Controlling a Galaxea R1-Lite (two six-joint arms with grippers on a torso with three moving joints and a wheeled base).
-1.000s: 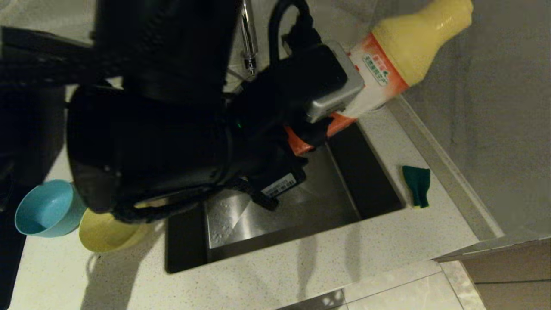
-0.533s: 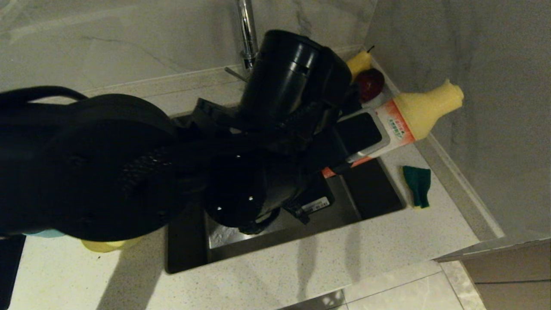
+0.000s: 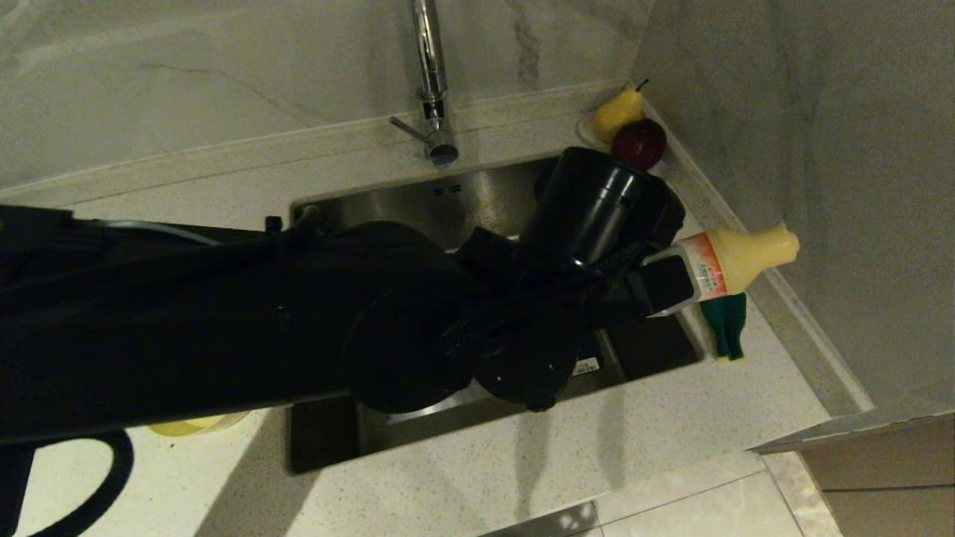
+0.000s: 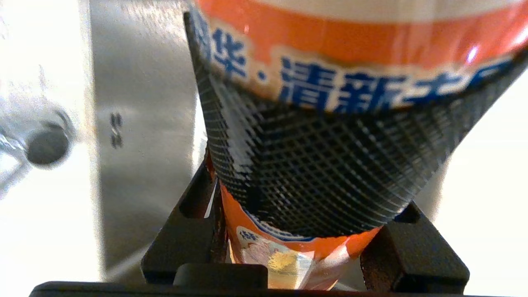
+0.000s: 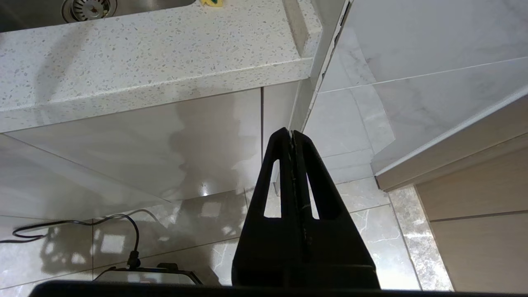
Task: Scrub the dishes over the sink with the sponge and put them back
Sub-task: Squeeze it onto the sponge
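Observation:
My left gripper (image 3: 656, 287) is shut on a detergent bottle (image 3: 739, 261) with a yellow top and an orange-and-white label. It holds the bottle tilted over the right rim of the steel sink (image 3: 462, 194). In the left wrist view the ribbed finger pad (image 4: 309, 165) presses across the bottle (image 4: 350, 49). The sponge (image 3: 724, 324) lies green face up on the counter just under the bottle. Of the dishes, only a sliver of the yellow bowl (image 3: 198, 425) shows below my left arm; the others are hidden. My right gripper (image 5: 291, 134) hangs shut below the counter edge.
A chrome tap (image 3: 433, 82) stands behind the sink. A pear (image 3: 615, 112) and an apple (image 3: 639, 143) sit in the back right corner by the wall. My left arm covers most of the basin. The right wrist view shows the speckled counter (image 5: 165, 62) and the drain strainer (image 5: 88, 7).
My left arm has swung the bottle down and to the right, from high near the head camera to low beside the sponge. The arm now hides the blue bowl.

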